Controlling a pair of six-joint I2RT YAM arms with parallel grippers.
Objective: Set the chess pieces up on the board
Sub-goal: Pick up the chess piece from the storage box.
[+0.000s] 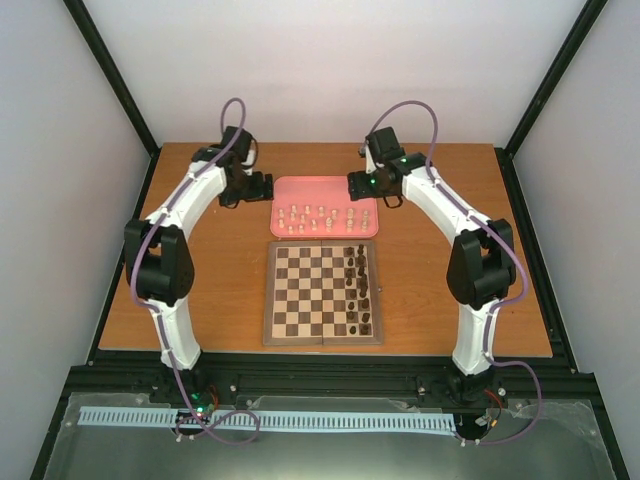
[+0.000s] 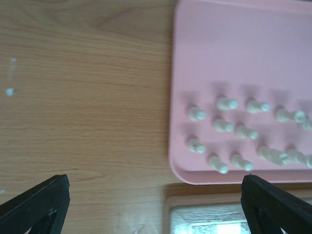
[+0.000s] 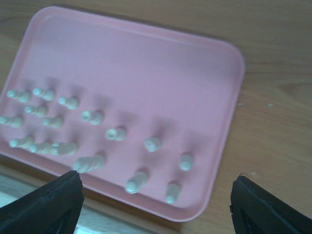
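Cream chess pieces (image 3: 114,133) lie just beneath the right hand (image 3: 156,179).

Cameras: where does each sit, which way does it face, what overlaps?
Top external: above and behind the arm bases, looking down and forward over table, board and pink tray; both arms show whole.
Left wrist: on the left arm, looking down at the tray's left end and bare table; left gripper fingers, open, at the bottom corners.
Right wrist: on the right arm, looking down at nearly the whole tray; right gripper fingers, open, likewise.
Shared: both wrist views show the tray with cream chess pieces.
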